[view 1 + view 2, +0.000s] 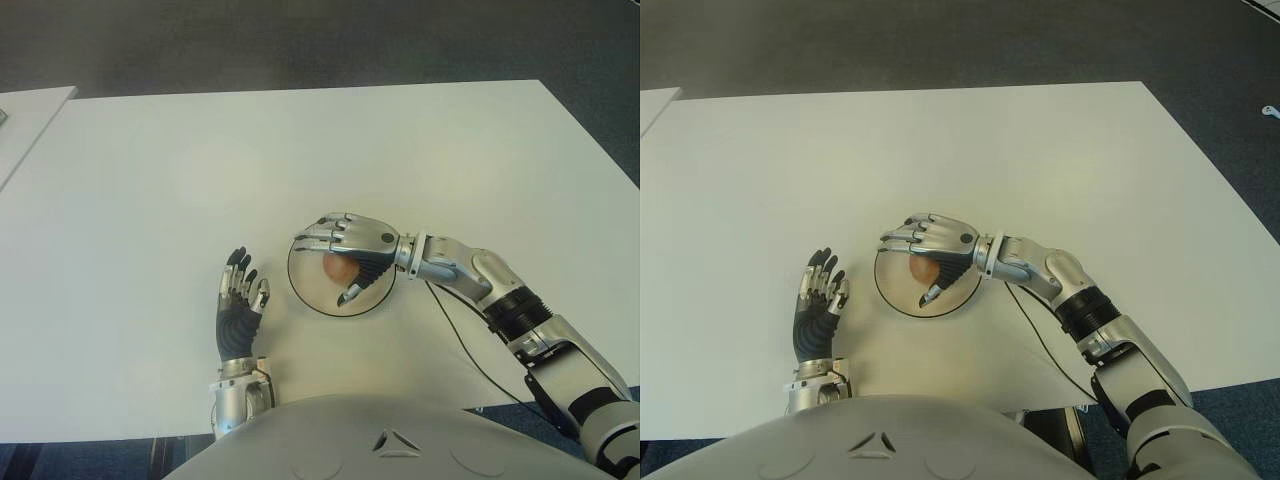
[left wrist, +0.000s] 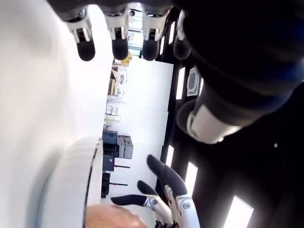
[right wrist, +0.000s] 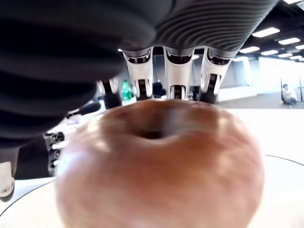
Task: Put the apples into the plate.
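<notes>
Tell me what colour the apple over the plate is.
Reddish brown, shading to tan; the apple shows best in the right wrist view.

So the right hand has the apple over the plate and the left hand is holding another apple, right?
Not quite. The left hand holds nothing; the left eye view shows its fingers spread beside the plate. The right hand does have the apple over the plate.
</notes>
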Controlling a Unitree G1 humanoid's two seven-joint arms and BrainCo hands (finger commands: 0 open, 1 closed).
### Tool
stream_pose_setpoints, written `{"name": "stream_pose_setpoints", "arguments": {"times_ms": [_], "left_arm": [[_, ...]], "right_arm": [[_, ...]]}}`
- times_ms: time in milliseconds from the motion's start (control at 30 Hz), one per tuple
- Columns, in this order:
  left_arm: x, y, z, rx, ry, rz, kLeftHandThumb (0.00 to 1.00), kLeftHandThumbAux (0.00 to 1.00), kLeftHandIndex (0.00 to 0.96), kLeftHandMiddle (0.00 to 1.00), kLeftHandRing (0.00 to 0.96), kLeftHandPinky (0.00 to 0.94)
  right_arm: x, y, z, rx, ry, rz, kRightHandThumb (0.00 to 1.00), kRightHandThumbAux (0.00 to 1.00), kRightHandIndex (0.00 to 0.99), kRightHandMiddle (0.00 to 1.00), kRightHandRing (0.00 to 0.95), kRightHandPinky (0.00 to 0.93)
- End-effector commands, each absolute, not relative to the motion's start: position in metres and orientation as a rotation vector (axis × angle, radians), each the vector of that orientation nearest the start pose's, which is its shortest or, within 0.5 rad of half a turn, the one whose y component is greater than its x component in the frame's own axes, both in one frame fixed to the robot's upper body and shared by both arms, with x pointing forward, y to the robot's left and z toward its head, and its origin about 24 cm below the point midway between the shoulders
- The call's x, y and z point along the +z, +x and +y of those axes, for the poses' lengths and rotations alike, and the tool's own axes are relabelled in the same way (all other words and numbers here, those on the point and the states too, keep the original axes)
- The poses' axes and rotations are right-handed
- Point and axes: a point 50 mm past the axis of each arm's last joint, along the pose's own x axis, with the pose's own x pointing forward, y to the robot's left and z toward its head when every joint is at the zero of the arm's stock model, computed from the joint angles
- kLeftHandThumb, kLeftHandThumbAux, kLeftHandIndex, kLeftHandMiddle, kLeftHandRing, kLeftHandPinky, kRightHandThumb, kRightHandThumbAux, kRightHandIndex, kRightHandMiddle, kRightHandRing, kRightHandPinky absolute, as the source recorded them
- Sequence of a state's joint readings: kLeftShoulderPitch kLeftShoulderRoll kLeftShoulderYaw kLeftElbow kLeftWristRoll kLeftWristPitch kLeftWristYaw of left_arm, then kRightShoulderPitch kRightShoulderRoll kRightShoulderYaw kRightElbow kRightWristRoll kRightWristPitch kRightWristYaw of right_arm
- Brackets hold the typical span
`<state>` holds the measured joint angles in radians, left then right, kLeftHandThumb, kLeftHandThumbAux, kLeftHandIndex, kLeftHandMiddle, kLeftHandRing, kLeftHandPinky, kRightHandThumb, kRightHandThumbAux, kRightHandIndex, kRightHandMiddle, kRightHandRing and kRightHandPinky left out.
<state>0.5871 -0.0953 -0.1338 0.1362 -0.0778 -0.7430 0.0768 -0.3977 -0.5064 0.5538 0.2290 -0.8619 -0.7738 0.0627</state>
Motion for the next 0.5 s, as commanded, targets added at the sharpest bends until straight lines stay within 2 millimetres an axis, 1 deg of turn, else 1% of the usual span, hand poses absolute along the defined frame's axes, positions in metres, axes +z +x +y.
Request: {"name": "stream_pose_setpoints", "arguments": {"times_ms": [33, 500], "left_arm": [[-0.0238, 0.1075, 0.1337, 0.237, -0.184, -0.015, 0.194, 0.739, 0.0, 0.0, 0.0, 0.0], [-0.0235, 0.1069, 0.1327, 0.233, -0.143, -0.028, 0.189, 0.73, 0.0, 0.0, 0.0, 0.0]], "right_arm": [[0.0632, 0.2502, -0.0813, 1.079, -1.305, -0.794, 0.014, 0.437, 0.0, 0.0, 0.0, 0.0], [0.0638, 0.2493, -0.0832, 1.109, -1.277, -0.761, 0.009, 0.388, 0.0, 0.0, 0.0, 0.0]]}}
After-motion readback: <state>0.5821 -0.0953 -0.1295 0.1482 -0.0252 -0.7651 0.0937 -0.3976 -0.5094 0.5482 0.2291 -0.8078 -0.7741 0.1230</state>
